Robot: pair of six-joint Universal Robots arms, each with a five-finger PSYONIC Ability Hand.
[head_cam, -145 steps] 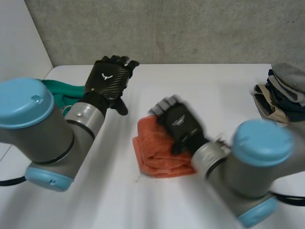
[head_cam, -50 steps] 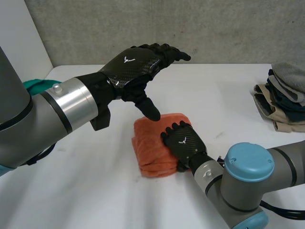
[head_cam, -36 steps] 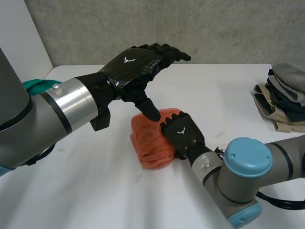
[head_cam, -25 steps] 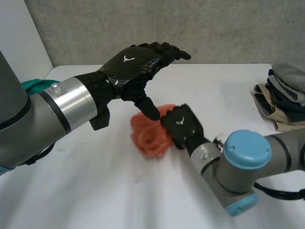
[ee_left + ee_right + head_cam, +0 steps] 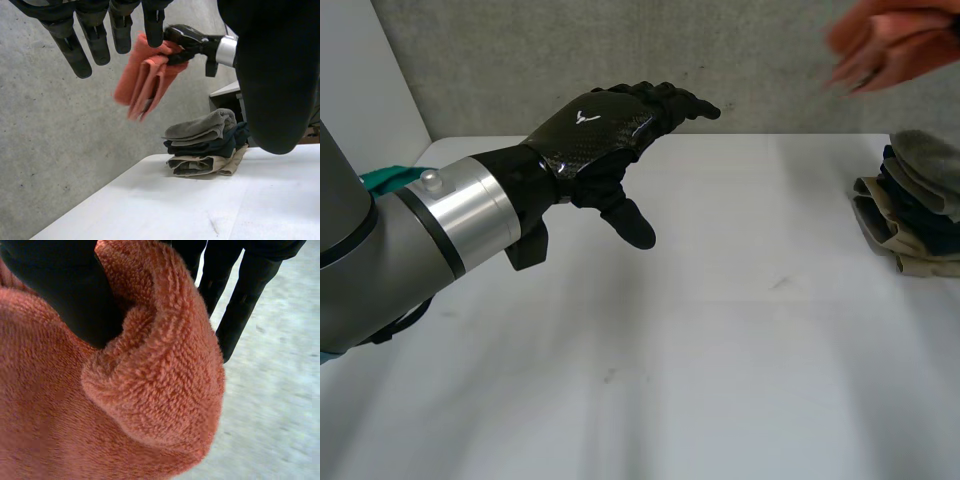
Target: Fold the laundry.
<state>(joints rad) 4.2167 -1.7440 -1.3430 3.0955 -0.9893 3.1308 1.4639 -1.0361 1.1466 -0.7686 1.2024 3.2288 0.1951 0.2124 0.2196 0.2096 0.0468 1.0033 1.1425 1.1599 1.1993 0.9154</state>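
The right hand (image 5: 190,41) is clamped on the folded orange towel (image 5: 147,80). In its own wrist view the thumb is pushed deep into a rolled fold of the terry, with the fingers (image 5: 240,287) reaching down the other side, so the cloth is pinched between them. Seen from the left wrist, the towel hangs downward from that grip in layered folds, up in the air and clear of the table (image 5: 720,350). It is above and a little to one side of the stack of folded clothes (image 5: 205,147), not touching it.

The left hand (image 5: 595,130) holds nothing. Its fingers are straight and slightly spread, the thumb angled down toward the tabletop, and it hovers over the table's middle, well apart from the towel, which is held up out beyond its fingertips.

The stack sits at the table's right edge, with a grey piece on top, dark blue pieces under it and beige ones at the bottom. A green cloth (image 5: 382,180) lies at the table's left edge, partly hidden behind the left arm
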